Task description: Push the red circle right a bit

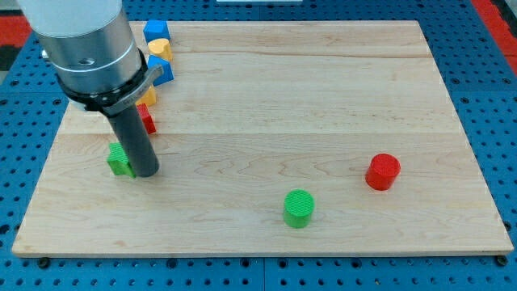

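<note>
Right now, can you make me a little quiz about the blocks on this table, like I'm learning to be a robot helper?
1. True or false: the red circle sits at the view's right, far from my tip.
2. Which block is nearest my tip? A) the green circle B) the green block C) the red circle
3. Fill in: the blue and yellow blocks are bunched at the view's top ____ corner of the wooden board.

Key: 1 true; 2 B; 3 left.
</note>
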### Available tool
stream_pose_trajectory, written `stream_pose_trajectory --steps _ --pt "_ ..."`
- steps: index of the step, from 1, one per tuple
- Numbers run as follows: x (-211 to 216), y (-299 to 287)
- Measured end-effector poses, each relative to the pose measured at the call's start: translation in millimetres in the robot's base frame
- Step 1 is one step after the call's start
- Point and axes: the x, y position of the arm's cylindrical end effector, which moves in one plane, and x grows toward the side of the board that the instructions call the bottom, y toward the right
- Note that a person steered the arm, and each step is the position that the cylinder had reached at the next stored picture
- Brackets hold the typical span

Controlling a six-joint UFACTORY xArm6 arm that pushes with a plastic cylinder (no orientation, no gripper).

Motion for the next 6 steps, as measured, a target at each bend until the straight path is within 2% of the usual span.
stream_pose_trajectory --steps 1,3,4,6 --pt "-1 81" --pt "4 207" --pt "4 253" --pt "19 281"
